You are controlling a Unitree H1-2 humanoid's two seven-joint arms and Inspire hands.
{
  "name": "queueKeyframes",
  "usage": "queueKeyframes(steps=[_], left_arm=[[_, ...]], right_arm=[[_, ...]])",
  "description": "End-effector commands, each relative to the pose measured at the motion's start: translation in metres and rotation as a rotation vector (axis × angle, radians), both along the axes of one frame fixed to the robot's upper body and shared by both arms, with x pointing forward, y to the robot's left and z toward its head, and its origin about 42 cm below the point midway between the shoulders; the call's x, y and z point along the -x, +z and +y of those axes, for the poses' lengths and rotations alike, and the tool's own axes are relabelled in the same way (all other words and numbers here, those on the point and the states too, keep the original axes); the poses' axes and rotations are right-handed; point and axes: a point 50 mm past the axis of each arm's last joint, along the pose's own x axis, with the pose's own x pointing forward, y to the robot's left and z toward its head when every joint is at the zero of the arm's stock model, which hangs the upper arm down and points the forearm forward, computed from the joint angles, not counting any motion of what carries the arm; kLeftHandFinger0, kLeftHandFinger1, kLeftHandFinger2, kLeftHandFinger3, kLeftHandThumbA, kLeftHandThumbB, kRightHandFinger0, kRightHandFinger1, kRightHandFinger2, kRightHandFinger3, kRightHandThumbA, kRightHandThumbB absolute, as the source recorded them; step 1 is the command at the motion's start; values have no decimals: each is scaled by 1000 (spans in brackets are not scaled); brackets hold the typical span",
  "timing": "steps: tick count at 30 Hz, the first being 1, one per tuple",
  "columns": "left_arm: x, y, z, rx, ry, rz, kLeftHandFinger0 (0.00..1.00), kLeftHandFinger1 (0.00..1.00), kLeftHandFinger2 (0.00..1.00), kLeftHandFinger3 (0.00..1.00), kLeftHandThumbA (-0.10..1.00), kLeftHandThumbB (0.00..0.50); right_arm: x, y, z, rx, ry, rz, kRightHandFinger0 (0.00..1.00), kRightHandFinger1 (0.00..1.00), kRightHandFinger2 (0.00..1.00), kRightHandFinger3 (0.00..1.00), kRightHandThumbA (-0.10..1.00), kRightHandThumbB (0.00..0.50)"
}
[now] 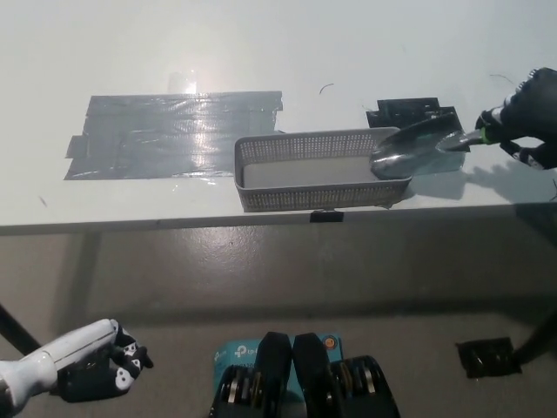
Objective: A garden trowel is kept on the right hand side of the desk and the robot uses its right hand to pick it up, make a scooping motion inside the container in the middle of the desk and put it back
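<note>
my right hand (pixel 529 117) grips the trowel (pixel 414 150), blade over the container's (pixel 305 198) right end; i'd dip the tip and sweep left, clear of the wall. left hand (pixel 91 373) rests lower left.

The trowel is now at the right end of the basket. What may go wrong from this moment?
The trowel lies with its blade across the right wall of the basket; a scoop may drag the basket, which stands close to the front edge of the desk. The right hand grips only the handle, so the trowel may twist. The left hand rests low at the left.
</note>
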Motion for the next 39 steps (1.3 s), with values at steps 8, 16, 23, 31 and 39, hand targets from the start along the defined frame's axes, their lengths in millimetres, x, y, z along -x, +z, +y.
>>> queueKeyframes(steps=[8,16,23,31,39], left_arm=[[-6,16,-6,-22,-35,-29,790,645,677,703,1000,452],[-11,25,-10,-25,-55,-42,797,666,701,723,1000,414],[-14,29,-12,-22,-61,-48,801,660,699,709,1000,383],[-20,32,-16,-46,-72,-48,806,651,682,684,1000,409],[-22,32,-18,-50,-77,-50,769,626,666,672,1000,461]], right_arm=[[-24,74,67,21,90,-137,0,1,300,206,-100,0],[-19,64,85,43,116,-136,0,0,145,311,-19,0],[-15,30,81,58,112,-72,0,8,101,296,-57,0],[-9,-3,73,17,155,-60,0,0,264,190,-100,0],[-10,-5,76,-7,135,-36,0,0,278,590,-100,5]])
